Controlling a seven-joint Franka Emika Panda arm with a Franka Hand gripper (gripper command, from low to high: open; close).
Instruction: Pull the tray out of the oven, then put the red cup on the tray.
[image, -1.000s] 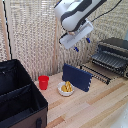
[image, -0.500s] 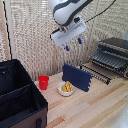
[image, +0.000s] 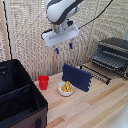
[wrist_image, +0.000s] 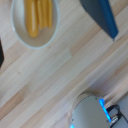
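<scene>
The hand (image: 63, 48) hangs high above the worktop (image: 95, 107) with its fingers parted and nothing in them, presumably on its way to the red cup (image: 43, 82) (standing beside the white bowl (image: 65, 88)), since the tray (image: 109, 59) already juts from the oven (image: 115, 50).

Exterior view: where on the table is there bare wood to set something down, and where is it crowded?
Bare wood runs along the table's near edge, between the black case and the oven, in front of the white bowl and navy panel. It is crowded where the red cup, bowl and panel sit close together.
</scene>
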